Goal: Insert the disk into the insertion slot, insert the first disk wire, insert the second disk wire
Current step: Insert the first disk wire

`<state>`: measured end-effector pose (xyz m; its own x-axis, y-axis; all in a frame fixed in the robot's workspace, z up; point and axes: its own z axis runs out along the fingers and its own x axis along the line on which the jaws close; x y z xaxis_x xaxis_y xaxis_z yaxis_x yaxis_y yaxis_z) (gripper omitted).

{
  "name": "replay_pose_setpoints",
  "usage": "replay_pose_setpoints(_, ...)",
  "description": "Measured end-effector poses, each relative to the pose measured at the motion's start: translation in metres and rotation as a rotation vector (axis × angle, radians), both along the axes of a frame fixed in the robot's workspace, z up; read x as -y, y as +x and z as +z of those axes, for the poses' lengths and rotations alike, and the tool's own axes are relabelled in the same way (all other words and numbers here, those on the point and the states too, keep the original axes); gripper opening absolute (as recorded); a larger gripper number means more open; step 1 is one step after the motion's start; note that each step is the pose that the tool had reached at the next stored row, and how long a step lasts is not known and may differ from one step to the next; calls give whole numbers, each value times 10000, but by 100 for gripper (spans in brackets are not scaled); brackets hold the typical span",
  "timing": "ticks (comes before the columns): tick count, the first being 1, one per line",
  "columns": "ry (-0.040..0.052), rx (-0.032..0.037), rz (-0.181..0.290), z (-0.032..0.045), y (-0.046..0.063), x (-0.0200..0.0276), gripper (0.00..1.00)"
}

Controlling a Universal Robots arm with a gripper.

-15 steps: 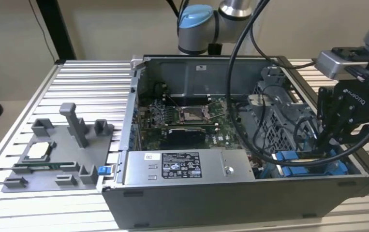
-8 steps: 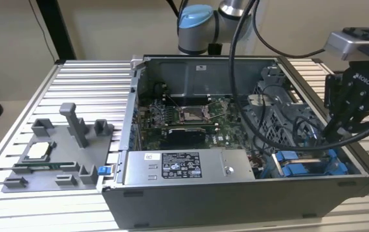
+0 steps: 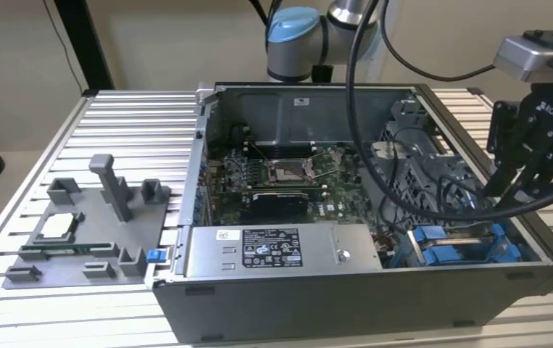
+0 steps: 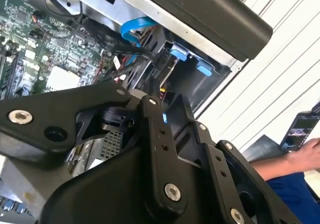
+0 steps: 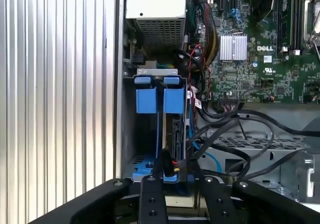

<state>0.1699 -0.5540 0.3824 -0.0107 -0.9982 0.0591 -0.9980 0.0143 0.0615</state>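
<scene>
**Entry: disk-wire step, judged to be in hand**

- Disk (image 5: 176, 134): seen edge-on inside the slot (image 5: 130, 134), below the slot's two blue tabs (image 5: 144, 96). It is judged seated, though its face is hidden.
- Plug (image 5: 168, 165): black, with red and yellow leads. It is found at the slot's end opposite the tabs, right at the gripper (image 5: 177, 180). Whether it is mated to the disk cannot be told.
- Gripper state: whether the plug is clamped or the gripper is open cannot be told.
- Blue cable (image 5: 212, 160): a loose loop just beside the slot, tangled with black cables (image 5: 235, 134).

**Handling notes (judgement)**

- The plug is best squared to the disk's socket before any push is given. Its keyed side should be matched first.
- Force is best applied straight along the socket's axis. A tilted push could bend the contacts or lever the disk within the slot.
- The loose cables beside the slot should be kept out from under the plug, since a trapped lead could stop it short.
- Seating is better judged by the plug's body lying flush than by force alone.

**Pose**

- In the exterior view the gripper (image 3: 511, 190) is held upright, pointing down, directly above the slot.
- Part of the arm (image 3: 296, 32) is seen well apart from the slot, beyond the board (image 3: 286, 174).
- A black hose is draped from the arm to a point near the slot.
</scene>
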Motion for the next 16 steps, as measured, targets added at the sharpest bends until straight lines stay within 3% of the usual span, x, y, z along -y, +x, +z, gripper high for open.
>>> replay_pose_setpoints(6, 527, -9, 1, 1, -5, 75, 100)
replay_pose_setpoints(16, 876, -9, 4, 42, -56, 203, 100)
